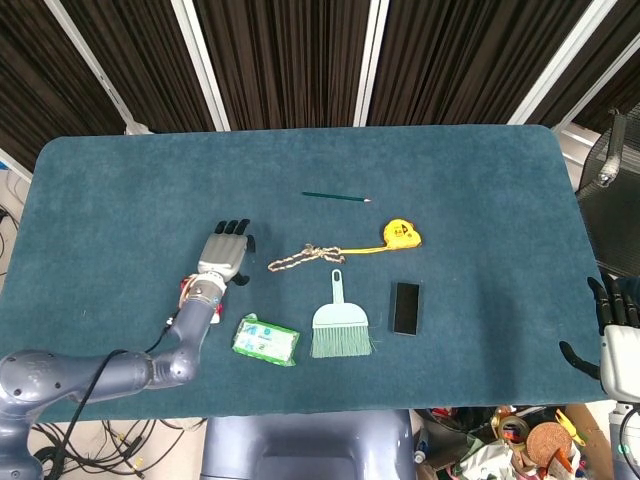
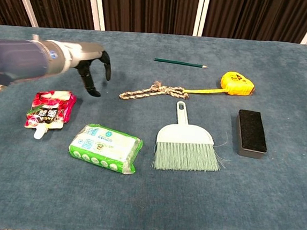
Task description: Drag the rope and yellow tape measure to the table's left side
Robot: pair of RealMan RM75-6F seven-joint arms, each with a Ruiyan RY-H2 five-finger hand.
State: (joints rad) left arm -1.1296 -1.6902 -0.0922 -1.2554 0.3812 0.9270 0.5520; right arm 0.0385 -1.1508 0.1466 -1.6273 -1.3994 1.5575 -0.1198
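The braided beige rope (image 1: 305,257) is laid mid-table, long axis from 8 to 2 o'clock, joined to the yellow tape measure (image 1: 402,234). Its label is illegible. The grey left hand (image 1: 226,252) is held empty, fingers spread, at the rope's 9 o'clock.

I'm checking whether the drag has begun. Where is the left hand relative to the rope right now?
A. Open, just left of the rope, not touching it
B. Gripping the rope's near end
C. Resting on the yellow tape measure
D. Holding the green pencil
A: in the chest view the left hand hangs with fingers spread beside the rope, with bare table between them, far from the yellow tape measure.
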